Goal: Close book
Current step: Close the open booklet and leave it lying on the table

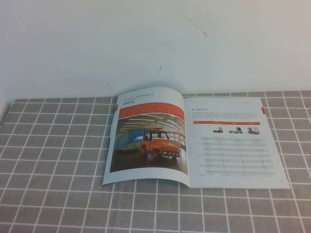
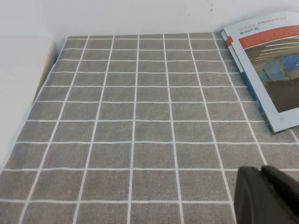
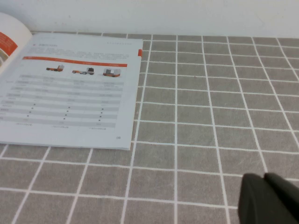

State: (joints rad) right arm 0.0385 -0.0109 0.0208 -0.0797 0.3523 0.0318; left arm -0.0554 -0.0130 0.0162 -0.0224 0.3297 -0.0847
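The book [image 1: 194, 141] is seen lying open and face up on the grey checked cloth [image 1: 58, 160], set in the middle of the table towards its far edge, close to the white wall [image 1: 146, 43]. Its left page [image 1: 148, 138] is filled by a photo of an orange truck [image 1: 158, 143] under an orange band and a red heading, and this page is bowed upward, its lower edge lifted off the cloth in a curve. The right page [image 1: 233, 145] is laid flat; a table of rows is printed on it beneath three small vehicle pictures. The spine is turned slightly, so the spread sits a little askew to the white grid lines. Out to the sides now: the left gripper [image 2: 266, 196] is caught only by its own wrist camera, as a dark shape over bare cloth on the book's left side, well apart from the curled page corner [image 2: 275, 126]. The right gripper [image 3: 268, 198] is shown the same way on the book's right side, over bare cloth and well clear of the flat page's near corner [image 3: 124, 142]. How wide either pincer is set cannot be told. The book is touched by neither gripper, and it is not yet closed.
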